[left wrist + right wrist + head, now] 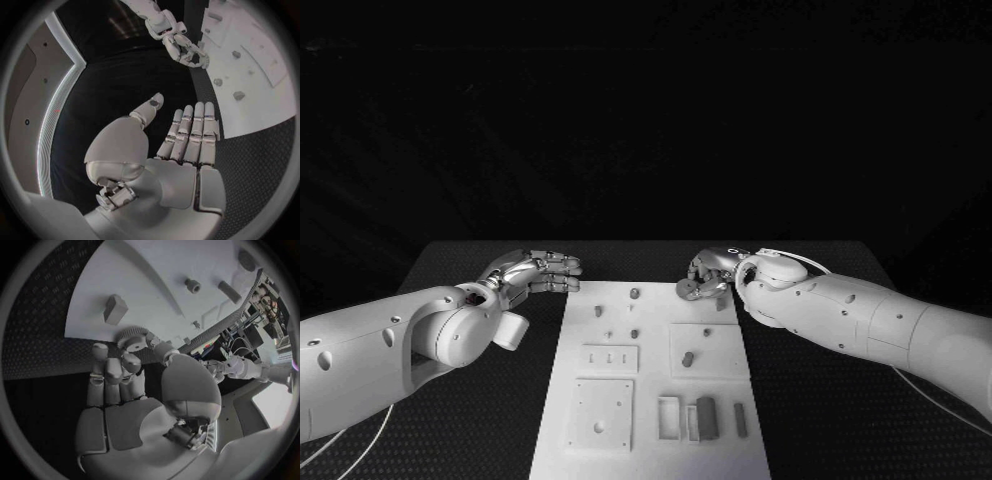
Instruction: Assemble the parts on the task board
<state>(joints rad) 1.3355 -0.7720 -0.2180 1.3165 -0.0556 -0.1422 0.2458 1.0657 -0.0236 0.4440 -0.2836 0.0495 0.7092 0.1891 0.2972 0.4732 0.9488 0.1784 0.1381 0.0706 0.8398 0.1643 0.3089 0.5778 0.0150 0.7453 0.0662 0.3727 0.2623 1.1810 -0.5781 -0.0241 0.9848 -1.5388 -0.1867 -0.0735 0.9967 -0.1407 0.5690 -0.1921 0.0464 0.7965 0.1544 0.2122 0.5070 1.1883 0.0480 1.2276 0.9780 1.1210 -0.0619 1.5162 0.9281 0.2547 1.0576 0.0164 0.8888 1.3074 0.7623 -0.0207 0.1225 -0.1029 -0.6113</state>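
Observation:
The white task board lies in the middle of the black table, also seen as the board and the board. Small grey parts stand on its far half. My right hand hovers at the board's far right edge and pinches a round toothed gear between thumb and fingers. A block-shaped part stands on the board just right of the gear. My left hand is at the board's far left corner, over the mat. That left hand has straight fingers and holds nothing.
Square plates and a row of narrow slots with a dark bar take up the board's near half. A short peg and a bar lie further along the board. Black mat flanks both sides.

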